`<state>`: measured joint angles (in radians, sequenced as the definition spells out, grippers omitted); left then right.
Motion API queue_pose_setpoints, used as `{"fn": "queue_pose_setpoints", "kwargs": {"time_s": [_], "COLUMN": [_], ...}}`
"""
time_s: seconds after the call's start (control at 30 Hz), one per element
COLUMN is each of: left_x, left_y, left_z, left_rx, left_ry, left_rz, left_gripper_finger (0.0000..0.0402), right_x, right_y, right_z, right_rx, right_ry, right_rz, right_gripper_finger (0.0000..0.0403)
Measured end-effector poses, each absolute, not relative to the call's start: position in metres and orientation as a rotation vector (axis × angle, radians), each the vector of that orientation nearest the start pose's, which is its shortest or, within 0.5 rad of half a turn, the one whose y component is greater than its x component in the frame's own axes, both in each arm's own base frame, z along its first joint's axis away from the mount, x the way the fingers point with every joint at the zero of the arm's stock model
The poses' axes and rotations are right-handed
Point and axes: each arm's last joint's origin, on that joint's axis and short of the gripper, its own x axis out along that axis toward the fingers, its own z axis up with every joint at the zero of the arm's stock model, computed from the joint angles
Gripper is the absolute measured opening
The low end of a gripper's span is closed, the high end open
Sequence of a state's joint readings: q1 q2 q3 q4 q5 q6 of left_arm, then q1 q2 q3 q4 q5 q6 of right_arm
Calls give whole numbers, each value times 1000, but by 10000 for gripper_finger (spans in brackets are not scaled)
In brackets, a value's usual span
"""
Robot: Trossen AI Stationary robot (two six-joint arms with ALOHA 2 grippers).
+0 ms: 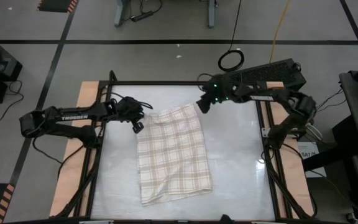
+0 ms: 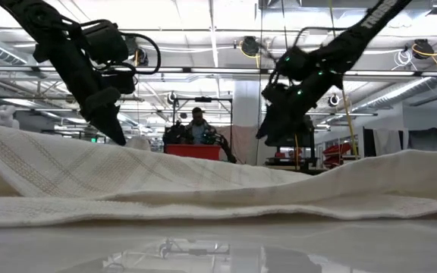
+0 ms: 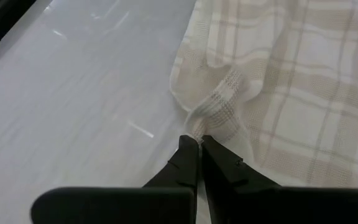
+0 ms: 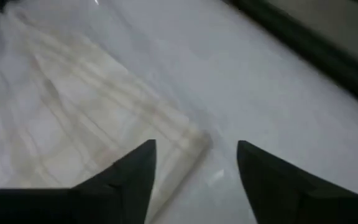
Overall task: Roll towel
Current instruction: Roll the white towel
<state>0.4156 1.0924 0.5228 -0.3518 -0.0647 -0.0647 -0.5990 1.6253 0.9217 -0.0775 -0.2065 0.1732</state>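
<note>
Left claw pinching towel far-left corner; I move right claw, opening, toward opposite corner to grip it.

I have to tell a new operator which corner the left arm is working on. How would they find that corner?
Start at the white table and find the plaid towel lying in its middle. Follow the towel's far edge to the end nearest the left gripper. That corner is bunched into folds at the gripper's nearly closed tips, while the corner by the right gripper lies flat.
</note>
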Motion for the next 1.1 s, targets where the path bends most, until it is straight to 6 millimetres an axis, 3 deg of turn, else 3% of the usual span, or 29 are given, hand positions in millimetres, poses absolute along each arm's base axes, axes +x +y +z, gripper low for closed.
{"fn": "queue_pose_setpoints", "kwargs": {"time_s": [0.17,0.4,0.87,1.1], "left_x": [178,178,178,179], "left_y": [81,81,81,81], "left_z": [180,180,180,180], "left_rx": [-221,-221,-220,-220], "left_ry": [898,899,898,897], "left_rz": [476,476,476,476], "left_gripper_finger": [12,12,12,12], "right_x": [292,315,314,316], "right_y": [-202,-217,-225,-224], "right_z": [169,152,131,128], "right_rx": [533,600,643,660], "right_ry": [789,816,911,906], "right_rz": [-367,-290,-312,-285], "right_gripper_finger": [260,250,182,98]}}
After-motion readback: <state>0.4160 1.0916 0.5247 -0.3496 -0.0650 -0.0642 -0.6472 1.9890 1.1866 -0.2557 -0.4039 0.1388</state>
